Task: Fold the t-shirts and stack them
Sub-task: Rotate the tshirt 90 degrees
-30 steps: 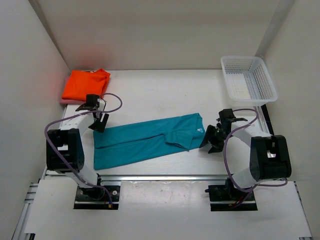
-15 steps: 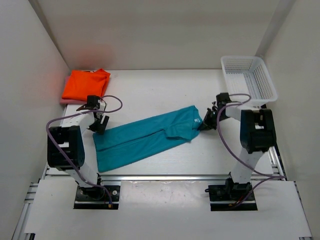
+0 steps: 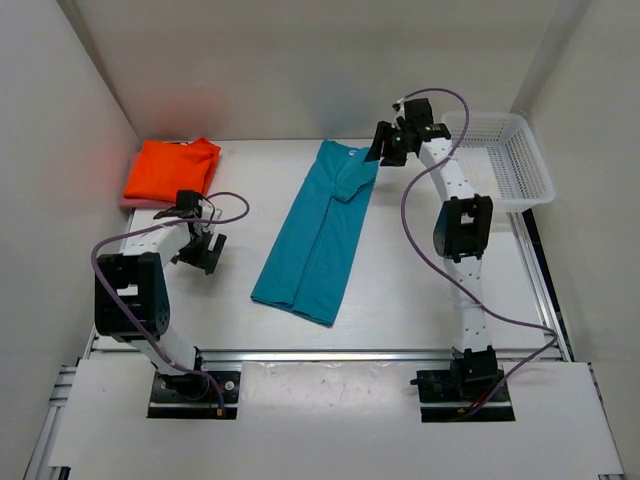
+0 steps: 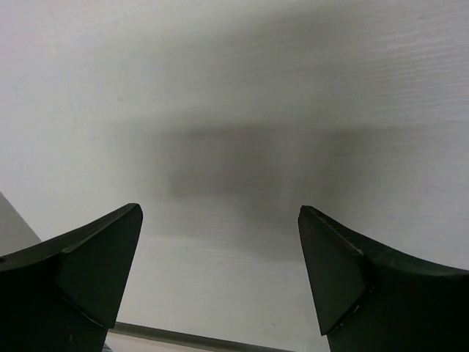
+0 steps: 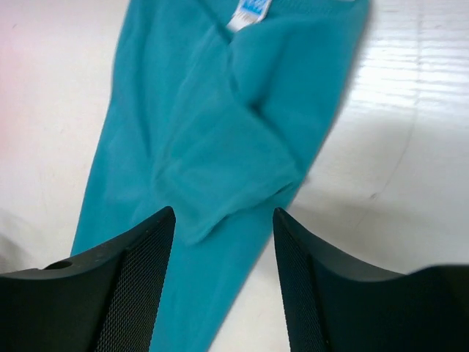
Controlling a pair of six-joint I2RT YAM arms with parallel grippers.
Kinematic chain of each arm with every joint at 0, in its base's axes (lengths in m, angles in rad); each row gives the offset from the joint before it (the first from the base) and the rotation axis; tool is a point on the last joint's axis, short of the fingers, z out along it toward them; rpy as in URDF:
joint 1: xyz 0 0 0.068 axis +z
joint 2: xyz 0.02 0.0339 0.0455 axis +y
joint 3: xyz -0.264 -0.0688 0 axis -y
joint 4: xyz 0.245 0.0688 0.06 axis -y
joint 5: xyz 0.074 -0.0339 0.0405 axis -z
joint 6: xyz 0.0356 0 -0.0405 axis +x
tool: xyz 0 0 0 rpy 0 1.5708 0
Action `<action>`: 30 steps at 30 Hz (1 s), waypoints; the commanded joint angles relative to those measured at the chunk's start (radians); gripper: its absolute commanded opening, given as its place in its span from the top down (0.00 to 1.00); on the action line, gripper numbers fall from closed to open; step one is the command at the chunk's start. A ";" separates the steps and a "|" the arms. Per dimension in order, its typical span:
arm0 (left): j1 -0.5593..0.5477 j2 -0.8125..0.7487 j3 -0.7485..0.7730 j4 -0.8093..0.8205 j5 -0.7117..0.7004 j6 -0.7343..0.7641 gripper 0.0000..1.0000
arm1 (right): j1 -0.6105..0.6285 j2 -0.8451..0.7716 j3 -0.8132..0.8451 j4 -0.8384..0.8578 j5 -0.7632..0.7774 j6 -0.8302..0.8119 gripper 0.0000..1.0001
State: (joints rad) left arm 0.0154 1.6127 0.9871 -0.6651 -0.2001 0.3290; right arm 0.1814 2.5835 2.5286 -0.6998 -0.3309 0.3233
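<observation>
The teal-blue t-shirt [image 3: 318, 228] lies folded into a long strip, its collar end at the back of the table and its hem toward the front. My right gripper [image 3: 382, 150] hovers open just above the collar end, touching nothing. In the right wrist view the teal-blue t-shirt [image 5: 212, 132] with its white label [image 5: 249, 11] fills the space under my right gripper [image 5: 223, 220]. The orange t-shirt [image 3: 172, 168] lies folded on the pink t-shirt [image 3: 130, 203] at the back left. My left gripper [image 3: 200, 253] is open over bare table [image 4: 234, 147], left of the teal-blue t-shirt.
A white lattice basket [image 3: 505, 155] stands at the back right, close to the right arm's wrist. White walls close in the table on the left, back and right. A metal rail [image 3: 320, 352] runs along the front edge.
The teal-blue t-shirt has swung from lying across the front to pointing at the back. The right arm stretched to the back with its collar end, then opened. The left gripper barely moved.
</observation>
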 commanded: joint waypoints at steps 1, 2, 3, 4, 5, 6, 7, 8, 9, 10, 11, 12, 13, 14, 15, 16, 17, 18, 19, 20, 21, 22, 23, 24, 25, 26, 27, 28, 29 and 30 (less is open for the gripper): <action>-0.003 -0.005 0.042 -0.037 0.082 -0.038 0.01 | 0.030 -0.172 -0.036 -0.104 0.067 -0.075 0.38; -0.005 -0.002 0.048 -0.048 0.091 -0.036 0.01 | 0.020 -0.239 -0.078 -0.115 0.076 -0.079 0.37; -0.003 0.001 0.056 -0.057 0.100 -0.038 0.01 | 0.018 -0.270 -0.105 -0.124 0.096 -0.079 0.36; -0.035 0.000 0.058 -0.060 0.102 -0.038 0.02 | 0.020 -0.342 -0.167 -0.130 0.125 -0.082 0.38; -0.048 -0.014 0.059 -0.064 0.106 -0.050 0.02 | 0.026 -0.427 -0.227 -0.130 0.168 -0.089 0.37; -0.046 -0.019 0.055 -0.067 0.117 -0.059 0.01 | 0.027 -0.468 -0.260 -0.127 0.173 -0.090 0.35; -0.064 -0.040 0.044 -0.071 0.119 -0.062 0.01 | 0.033 -0.562 -0.339 -0.113 0.200 -0.105 0.35; -0.083 -0.068 0.035 -0.070 0.125 -0.067 0.01 | 0.052 -0.668 -0.440 -0.080 0.219 -0.113 0.34; -0.100 -0.083 0.015 -0.071 0.111 -0.071 0.01 | 0.067 -0.719 -0.497 -0.066 0.233 -0.115 0.32; -0.110 -0.120 -0.010 -0.064 0.114 -0.074 0.02 | 0.082 -0.832 -0.622 -0.020 0.256 -0.133 0.30; -0.120 -0.147 -0.021 -0.057 0.114 -0.074 0.01 | 0.101 -0.940 -0.759 -0.001 0.268 -0.138 0.30; -0.121 -0.163 -0.030 -0.060 0.126 -0.090 0.01 | 0.131 -0.989 -0.824 0.038 0.314 -0.138 0.29; -0.111 -0.180 -0.030 -0.067 0.158 -0.100 0.01 | 0.145 -1.081 -0.960 0.058 0.328 -0.121 0.30; -0.077 -0.189 -0.024 -0.079 0.194 -0.102 0.01 | 0.168 -1.158 -1.072 0.066 0.328 -0.086 0.31; -0.040 -0.189 -0.010 -0.094 0.240 -0.125 0.01 | 0.184 -1.183 -1.126 0.074 0.296 -0.066 0.35; -0.022 -0.192 0.019 -0.099 0.278 -0.134 0.01 | 0.194 -1.232 -1.210 0.083 0.285 -0.023 0.40; 0.019 -0.183 0.025 -0.109 0.303 -0.140 0.01 | 0.243 -1.267 -1.290 0.077 0.305 0.015 0.43; 0.038 -0.183 0.045 -0.111 0.310 -0.139 0.02 | 0.278 -1.281 -1.321 0.088 0.312 0.034 0.48; 0.038 -0.192 0.057 -0.122 0.318 -0.130 0.02 | 0.303 -1.298 -1.378 0.107 0.299 0.072 0.53; 0.032 -0.191 0.058 -0.113 0.317 -0.128 0.01 | 0.334 -1.304 -1.433 0.134 0.258 0.107 0.55; 0.015 -0.206 0.058 -0.105 0.311 -0.119 0.01 | 0.340 -1.298 -1.480 0.141 0.219 0.150 0.58; -0.001 -0.214 0.039 -0.103 0.306 -0.108 0.01 | 0.351 -1.295 -1.501 0.155 0.161 0.161 0.60; -0.032 -0.230 0.030 -0.087 0.307 -0.111 0.01 | 0.357 -1.278 -1.525 0.161 0.138 0.187 0.60; -0.048 -0.252 0.007 -0.077 0.303 -0.105 0.01 | 0.377 -1.272 -1.531 0.148 0.138 0.198 0.59; -0.060 -0.263 -0.016 -0.079 0.312 -0.108 0.02 | 0.389 -1.264 -1.548 0.146 0.125 0.235 0.57; -0.071 -0.286 -0.027 -0.070 0.317 -0.110 0.01 | 0.421 -1.264 -1.580 0.167 0.112 0.282 0.55; -0.068 -0.315 -0.037 -0.080 0.338 -0.123 0.01 | 0.446 -1.269 -1.625 0.181 0.099 0.366 0.52; -0.063 -0.326 -0.042 -0.099 0.361 -0.130 0.02 | 0.481 -1.275 -1.652 0.230 0.072 0.405 0.49; -0.061 -0.351 -0.045 -0.120 0.399 -0.122 0.01 | 0.498 -1.277 -1.712 0.302 0.043 0.471 0.48; -0.060 -0.391 -0.057 -0.134 0.404 -0.113 0.02 | 0.544 -1.296 -1.769 0.336 0.044 0.529 0.47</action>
State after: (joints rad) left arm -0.0544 1.3239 0.9459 -0.7670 0.1223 0.2161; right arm 0.6483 1.3369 0.8471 -0.5121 -0.2047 0.6388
